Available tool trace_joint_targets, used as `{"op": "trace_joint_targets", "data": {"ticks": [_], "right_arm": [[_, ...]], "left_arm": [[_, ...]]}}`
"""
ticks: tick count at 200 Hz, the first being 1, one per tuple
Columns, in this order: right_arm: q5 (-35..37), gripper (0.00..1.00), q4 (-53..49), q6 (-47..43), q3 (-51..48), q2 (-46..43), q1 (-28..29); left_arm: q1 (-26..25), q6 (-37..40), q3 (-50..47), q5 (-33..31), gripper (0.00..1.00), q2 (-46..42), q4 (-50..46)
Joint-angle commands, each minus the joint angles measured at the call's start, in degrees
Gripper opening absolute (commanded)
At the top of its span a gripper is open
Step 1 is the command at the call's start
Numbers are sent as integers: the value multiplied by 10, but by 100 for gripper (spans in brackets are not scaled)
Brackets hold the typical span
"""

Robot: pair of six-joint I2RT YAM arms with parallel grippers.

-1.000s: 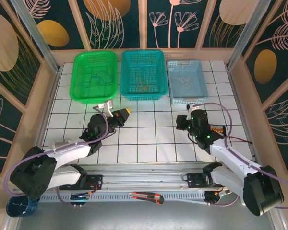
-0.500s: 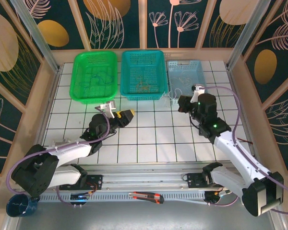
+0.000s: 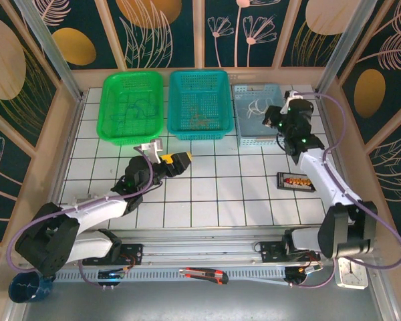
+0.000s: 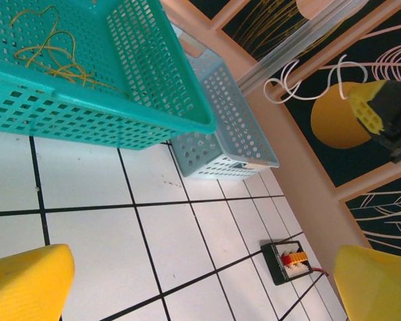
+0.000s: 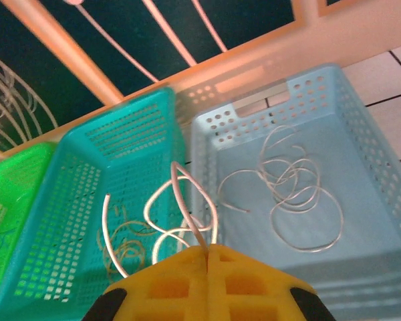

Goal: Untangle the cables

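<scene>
Cables: very thin, limp wires, grouped by colour in three baskets along the far side of the table.
Held cable [image 5: 179,200]: whitish wire pinched at its lower end, curling upward in a few open loops in front of the teal and pale blue baskets.
Pale cables [image 5: 294,194]: loose tangle of round loops lying flat on the floor of the pale blue basket [image 5: 381,154].
Yellow-tan cables [image 4: 47,50]: small clump in the teal basket [image 4: 140,127].
Dark cables [image 3: 137,107]: thin strands in the green basket [image 3: 130,139]; exact colour unclear.
Right gripper [image 5: 207,257]: yellow fingers pressed together on the held cable, above the pale blue basket.
Left gripper [image 4: 200,281]: yellow fingers spread wide, holding nothing, over bare tiles near the teal basket.
</scene>
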Motion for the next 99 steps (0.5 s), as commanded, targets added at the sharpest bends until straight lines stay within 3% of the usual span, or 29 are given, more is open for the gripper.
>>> {"op": "trace_joint_targets", "data": {"ticks": [1, 75, 81, 90, 99], "right_arm": [[-16, 0, 29, 5, 37, 27, -20], [-33, 0, 69, 36, 87, 179, -56], [-40, 8, 72, 34, 91, 189, -56], [-50, 33, 76, 29, 97, 204, -56], [-56, 50, 80, 25, 100, 208, -56]], "left_arm": [[3, 8, 5, 1, 99, -16, -6], [3, -1, -3, 12, 99, -32, -10], [3, -1, -3, 10, 99, -36, -13], [3, 0, -4, 7, 99, -41, -17], [3, 1, -5, 5, 99, -46, -23]]}}
